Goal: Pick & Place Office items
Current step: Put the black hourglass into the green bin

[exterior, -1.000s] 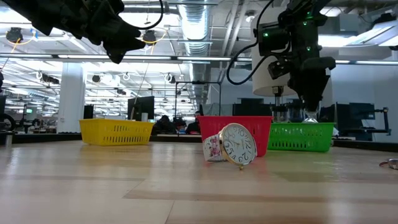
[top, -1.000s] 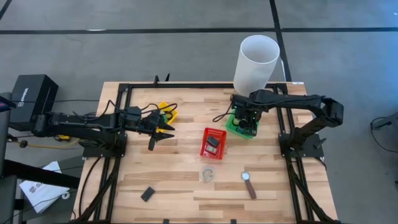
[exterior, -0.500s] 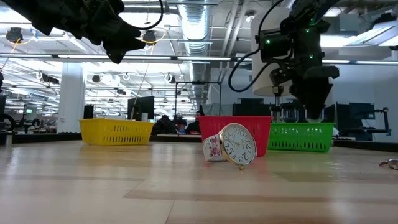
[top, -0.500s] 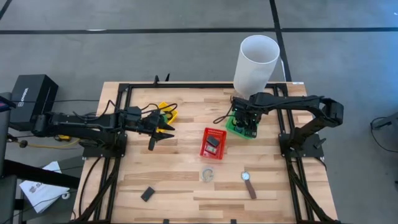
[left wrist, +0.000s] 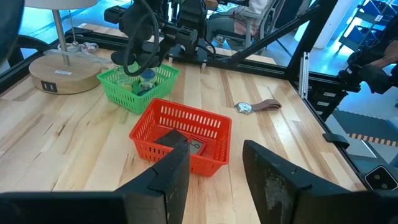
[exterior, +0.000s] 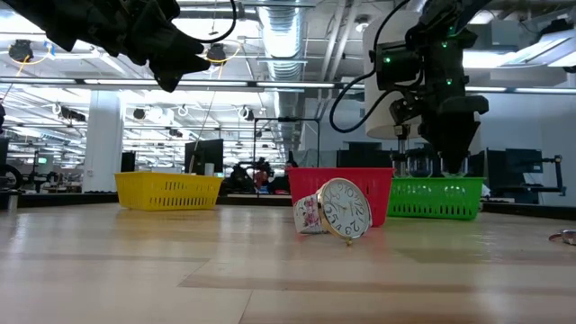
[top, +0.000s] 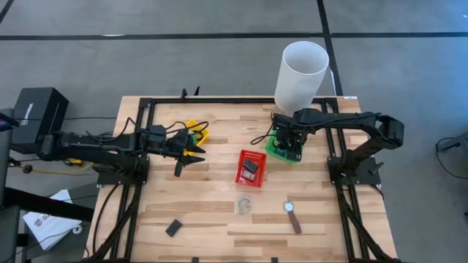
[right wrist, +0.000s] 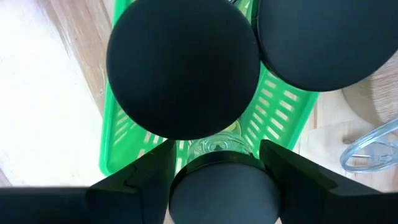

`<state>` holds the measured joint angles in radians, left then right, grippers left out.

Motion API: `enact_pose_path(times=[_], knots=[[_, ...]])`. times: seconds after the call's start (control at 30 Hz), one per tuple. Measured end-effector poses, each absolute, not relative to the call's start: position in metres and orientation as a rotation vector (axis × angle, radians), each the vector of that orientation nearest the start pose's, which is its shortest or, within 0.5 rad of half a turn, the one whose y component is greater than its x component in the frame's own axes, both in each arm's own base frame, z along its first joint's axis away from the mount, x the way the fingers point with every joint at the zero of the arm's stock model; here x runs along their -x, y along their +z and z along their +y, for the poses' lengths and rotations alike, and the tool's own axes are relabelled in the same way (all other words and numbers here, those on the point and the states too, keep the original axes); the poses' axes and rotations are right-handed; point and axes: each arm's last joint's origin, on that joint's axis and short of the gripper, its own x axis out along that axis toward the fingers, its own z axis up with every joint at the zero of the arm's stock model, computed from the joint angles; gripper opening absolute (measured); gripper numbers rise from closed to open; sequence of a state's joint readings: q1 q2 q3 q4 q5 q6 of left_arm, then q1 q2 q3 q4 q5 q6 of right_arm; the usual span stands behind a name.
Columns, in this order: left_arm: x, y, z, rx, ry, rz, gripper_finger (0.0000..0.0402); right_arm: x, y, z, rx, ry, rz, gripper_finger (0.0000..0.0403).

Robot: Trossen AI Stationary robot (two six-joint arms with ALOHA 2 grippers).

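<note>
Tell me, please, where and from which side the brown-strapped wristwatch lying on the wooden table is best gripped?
Grip the brown-strapped wristwatch across its narrow strap, just behind the round face, coming straight down from above. It lies flat on the wooden table with the strap stretched out straight, so fingers could probably close on its two long edges.

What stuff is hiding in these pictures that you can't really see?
- Inside of the green basket: the right gripper covers it in the high view; black round shapes block the right wrist view.
- Things in the red basket: dark flat shapes in the left wrist view, its own wall cuts them off.
- Small black thing in the high view: too small to tell.
- Yellow basket: mostly under the left gripper.
</note>
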<state>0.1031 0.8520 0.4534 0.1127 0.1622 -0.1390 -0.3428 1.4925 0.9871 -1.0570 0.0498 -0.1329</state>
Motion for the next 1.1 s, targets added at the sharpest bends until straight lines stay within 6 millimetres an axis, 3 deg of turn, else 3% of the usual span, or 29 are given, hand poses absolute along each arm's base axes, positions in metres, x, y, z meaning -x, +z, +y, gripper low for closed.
enact_pose_path(times=[0.33, 0.53, 0.73, 0.87, 0.93, 1.1], knots=[[-0.1871, 0.2352, 0.0146, 0.176, -0.039, 0.287, 0.0143, -0.2296, 0.2039, -0.0834, -0.126, -0.207, 1.561, 0.0196], [-0.1871, 0.2352, 0.0146, 0.176, -0.039, 0.287, 0.0143, -0.2306, 0.2039, -0.0838, -0.124, -0.210, 1.549, 0.0237], [-0.1871, 0.2352, 0.0146, 0.176, -0.039, 0.287, 0.0143, -0.2324, 0.2040, -0.0855, -0.123, -0.217, 1.527, 0.0195], [-0.1871, 0.2352, 0.0147, 0.176, -0.039, 0.287, 0.0143, -0.2325, 0.2041, -0.0882, -0.149, -0.245, 1.513, 0.0193], [-0.1871, 0.2353, 0.0147, 0.176, -0.039, 0.287, 0.0143, -0.2323, 0.2041, -0.0880, -0.149, -0.245, 1.515, 0.0208], [-0.1872, 0.2353, 0.0147, 0.176, -0.039, 0.286, 0.0143, -0.2321, 0.2040, -0.0880, -0.144, -0.244, 1.518, 0.0288]])
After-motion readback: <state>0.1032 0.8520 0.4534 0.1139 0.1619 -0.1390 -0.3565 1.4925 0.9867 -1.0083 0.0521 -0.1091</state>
